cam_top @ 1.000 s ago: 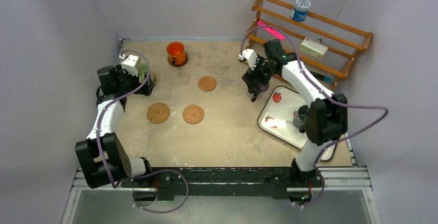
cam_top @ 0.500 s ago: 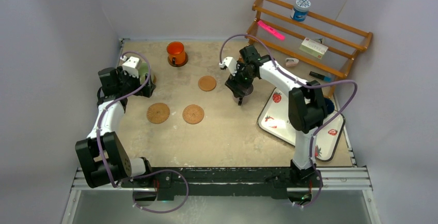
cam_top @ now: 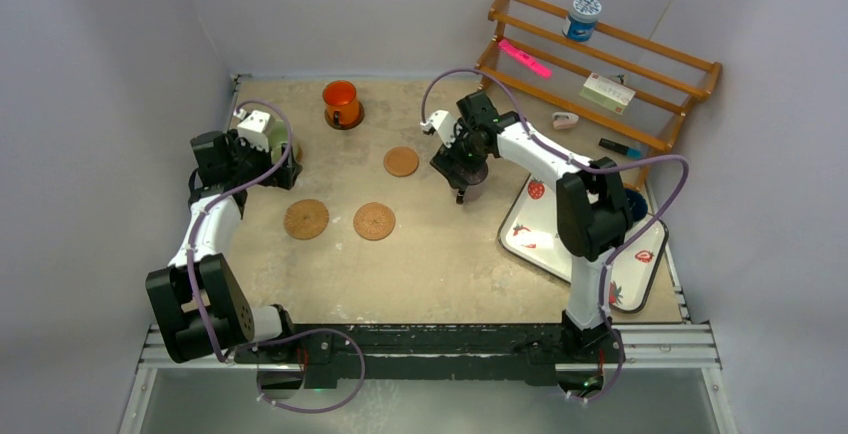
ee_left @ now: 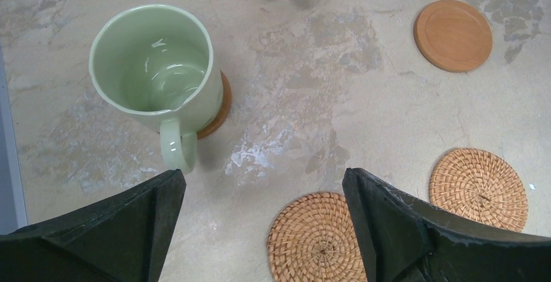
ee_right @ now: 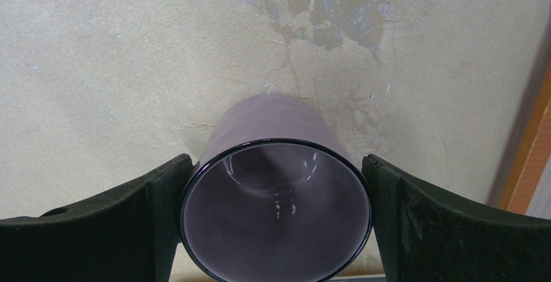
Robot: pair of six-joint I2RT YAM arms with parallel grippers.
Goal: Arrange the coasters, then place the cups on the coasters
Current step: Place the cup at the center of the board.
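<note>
One purple cup (ee_right: pixel 276 223) flanked by right claw (ee_right: pixel 276 162), barely visible overhead.

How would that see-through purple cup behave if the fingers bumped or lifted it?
The purple cup looks like thin glass, glossy and see-through, so it is probably slick against the right arm's fingers and could break if dropped. It seems taller than it is wide, so a push near the rim might tip it.
</note>
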